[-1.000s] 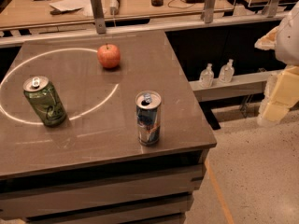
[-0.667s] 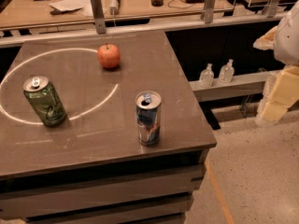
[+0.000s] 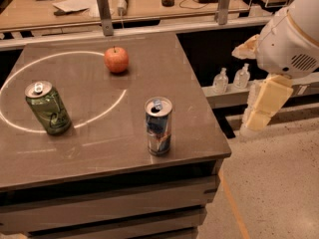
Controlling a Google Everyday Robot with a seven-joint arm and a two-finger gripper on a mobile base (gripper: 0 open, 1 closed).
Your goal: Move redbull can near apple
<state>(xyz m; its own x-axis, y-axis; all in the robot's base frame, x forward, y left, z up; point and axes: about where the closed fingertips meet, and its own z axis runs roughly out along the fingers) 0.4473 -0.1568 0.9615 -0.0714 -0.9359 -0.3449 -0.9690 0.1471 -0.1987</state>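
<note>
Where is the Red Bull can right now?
The redbull can stands upright near the front right edge of the table, right of the green can; the gripper hangs off to the table's right.

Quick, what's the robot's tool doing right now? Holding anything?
Tool: right of the table, apart from the redbull can; open or closed cannot be told.

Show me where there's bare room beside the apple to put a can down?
In this view, bare table lies right of the apple, up to the right edge, and in front of it, between the green can and the redbull can. Nothing is crowded. The claw hangs off the table's right side.
</note>
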